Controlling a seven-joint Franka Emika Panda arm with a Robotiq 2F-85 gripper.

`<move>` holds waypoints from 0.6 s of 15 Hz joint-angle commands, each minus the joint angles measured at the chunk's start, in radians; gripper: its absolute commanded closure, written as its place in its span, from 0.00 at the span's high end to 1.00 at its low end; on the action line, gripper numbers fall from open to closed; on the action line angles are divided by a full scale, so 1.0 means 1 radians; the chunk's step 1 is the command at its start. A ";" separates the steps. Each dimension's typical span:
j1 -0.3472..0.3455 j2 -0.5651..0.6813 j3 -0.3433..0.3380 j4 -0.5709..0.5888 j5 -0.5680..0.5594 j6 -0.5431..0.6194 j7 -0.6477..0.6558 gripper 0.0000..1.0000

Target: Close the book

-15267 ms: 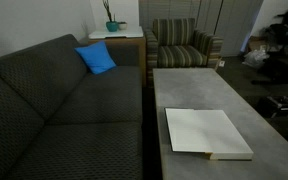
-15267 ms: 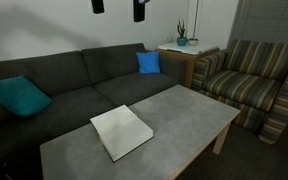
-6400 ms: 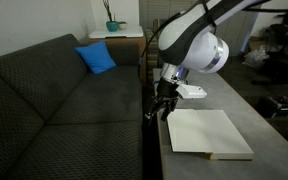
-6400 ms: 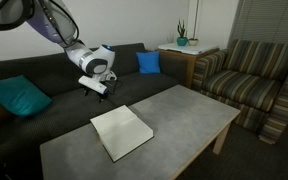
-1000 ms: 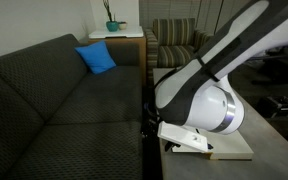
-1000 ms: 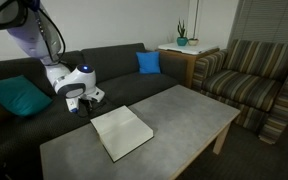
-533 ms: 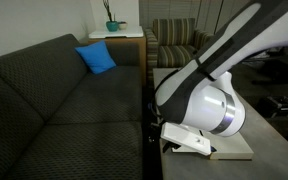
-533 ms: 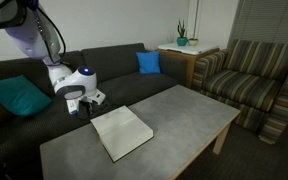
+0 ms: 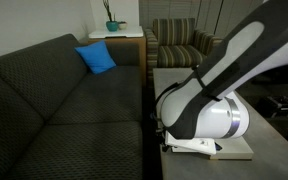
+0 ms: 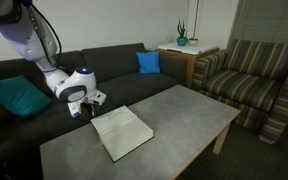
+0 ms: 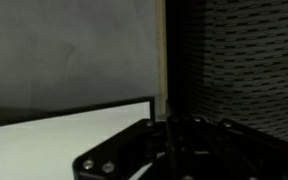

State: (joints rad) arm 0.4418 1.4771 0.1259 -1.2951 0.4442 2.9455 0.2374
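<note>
The book (image 10: 124, 132) lies closed on the grey coffee table (image 10: 184, 118), its plain white cover facing up. In an exterior view only a strip of the book (image 9: 240, 150) shows behind the big white wrist. My gripper (image 10: 82, 112) sits low at the book's corner nearest the sofa, at the table's edge. The wrist view shows the white cover (image 11: 54, 145) to the left of the dark gripper (image 11: 172, 132). Its fingers are drawn together, shut. Whether a page edge or the cover is pinched between them is hidden.
A dark grey sofa (image 10: 104, 72) runs along the table's side, right beside the gripper. A blue cushion (image 10: 148, 62) and a teal cushion (image 10: 14, 97) lie on it. A striped armchair (image 10: 249, 85) and a side table with a plant (image 10: 182, 42) stand beyond.
The fingers have gone from open to shut at the book's corner. The wrist has sunk a long way toward the table edge. The book lies as before.
</note>
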 commanded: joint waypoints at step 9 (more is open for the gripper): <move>0.228 -0.001 -0.270 0.016 -0.221 -0.109 0.358 0.00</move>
State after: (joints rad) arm 0.6487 1.4762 -0.1078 -1.2894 0.2578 2.8788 0.5505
